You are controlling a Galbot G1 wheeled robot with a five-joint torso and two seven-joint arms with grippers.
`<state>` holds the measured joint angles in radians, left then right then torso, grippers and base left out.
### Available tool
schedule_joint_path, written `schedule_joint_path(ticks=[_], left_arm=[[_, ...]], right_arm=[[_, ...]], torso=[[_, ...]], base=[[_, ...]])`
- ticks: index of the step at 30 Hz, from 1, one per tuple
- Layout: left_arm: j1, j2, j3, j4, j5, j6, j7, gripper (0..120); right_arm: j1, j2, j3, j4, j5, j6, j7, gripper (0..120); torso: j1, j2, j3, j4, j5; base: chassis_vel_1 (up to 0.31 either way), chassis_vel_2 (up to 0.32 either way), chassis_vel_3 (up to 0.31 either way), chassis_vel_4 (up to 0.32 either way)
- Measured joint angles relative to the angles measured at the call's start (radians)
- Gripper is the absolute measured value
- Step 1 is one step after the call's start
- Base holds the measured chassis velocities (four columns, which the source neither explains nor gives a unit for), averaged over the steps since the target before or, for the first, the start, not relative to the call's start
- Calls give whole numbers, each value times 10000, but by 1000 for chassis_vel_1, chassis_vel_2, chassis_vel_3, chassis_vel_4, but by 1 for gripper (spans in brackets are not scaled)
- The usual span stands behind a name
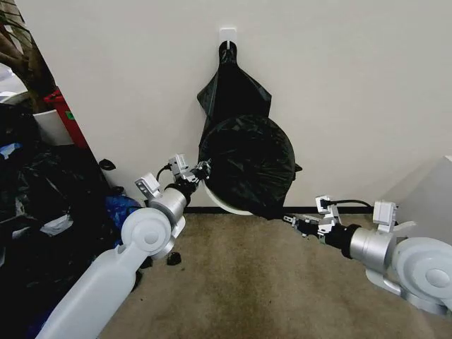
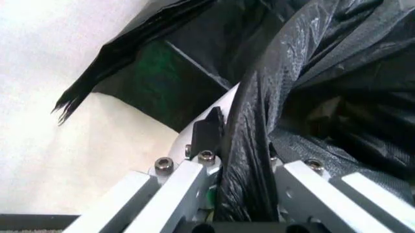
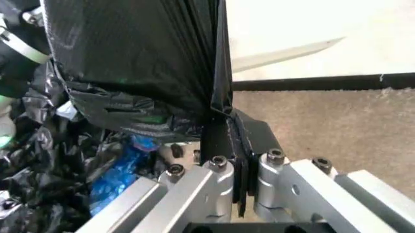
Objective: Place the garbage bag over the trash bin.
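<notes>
The garbage bag [image 1: 248, 164] is stretched as a glossy black sheet over the round trash bin, which is held off the floor and tipped toward me. Only a white arc of the trash bin's rim [image 1: 224, 202] shows under the bag. My left gripper [image 1: 200, 169] is shut on the bag at the bin's left rim; in the left wrist view the film [image 2: 250, 165] runs between its fingers beside the white rim [image 2: 217, 104]. My right gripper [image 1: 289, 219] is shut on the bag's lower right edge [image 3: 220, 104], pulling it taut.
Flat black bags [image 1: 233, 85] hang from a white hook [image 1: 227, 34] on the wall right behind the bin. A heap of stuffed black sacks [image 1: 42, 205] and a red container [image 1: 62, 113] fill the left side. Brown carpet [image 1: 268, 282] lies in front, and a white surface [image 1: 424, 191] stands at the right.
</notes>
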<state>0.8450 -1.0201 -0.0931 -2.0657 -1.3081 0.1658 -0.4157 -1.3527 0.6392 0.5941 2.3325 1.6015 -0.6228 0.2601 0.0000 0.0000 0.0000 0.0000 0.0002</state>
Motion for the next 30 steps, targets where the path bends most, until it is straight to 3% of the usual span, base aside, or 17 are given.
schedule_joint_path(ticks=[9, 30], left_arm=[[-126, -32, 65, -42, -103, 4, -172, 1], [-255, -362, 271, -195, -322, 16, -594, 1]], right_arm=[[-181, 0, -433, 414, -911, -32, -851, 0], [254, 445, -2118, 500, -2312, 139, -400, 0]], torso=[[0, 0, 0, -1, -3], [0, 0, 0, 0, -2]], base=[[0, 0, 0, 0], [0, 0, 0, 0]])
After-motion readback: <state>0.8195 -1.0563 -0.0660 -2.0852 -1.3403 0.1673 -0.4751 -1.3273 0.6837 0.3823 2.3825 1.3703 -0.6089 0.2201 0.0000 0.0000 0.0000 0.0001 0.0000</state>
